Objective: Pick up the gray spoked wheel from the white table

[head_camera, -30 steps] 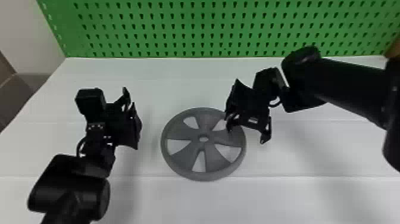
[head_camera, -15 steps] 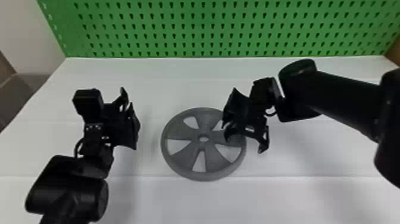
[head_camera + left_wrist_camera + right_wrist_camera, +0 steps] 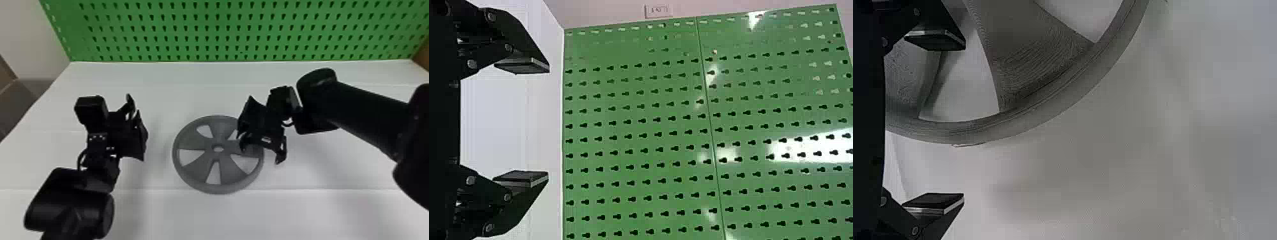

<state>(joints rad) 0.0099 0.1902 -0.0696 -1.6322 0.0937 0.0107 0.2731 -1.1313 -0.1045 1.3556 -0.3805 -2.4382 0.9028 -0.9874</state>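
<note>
The gray spoked wheel [image 3: 196,166] lies flat on the white table [image 3: 306,210]. My right gripper [image 3: 262,154] hangs over the wheel's right edge in the head view, one finger above the wheel and the other outside its rim. In the right wrist view my right gripper [image 3: 935,122] is open, with the wheel's rim [image 3: 1018,120] passing between and beyond its fingers. My left gripper [image 3: 135,123] is left of the wheel, apart from it. The left wrist view shows my left gripper [image 3: 521,122] open with nothing between its fingers.
A green perforated panel [image 3: 223,32] stands along the table's back edge, and it also faces the left wrist camera. The right forearm [image 3: 367,111] reaches across the table's right side. A gray wall [image 3: 38,41] is at the far left.
My right gripper has come a little toward the robot and lower, and turned slightly beside the wheel's right rim. My left arm has shifted very slightly left. The wheel has not moved.
</note>
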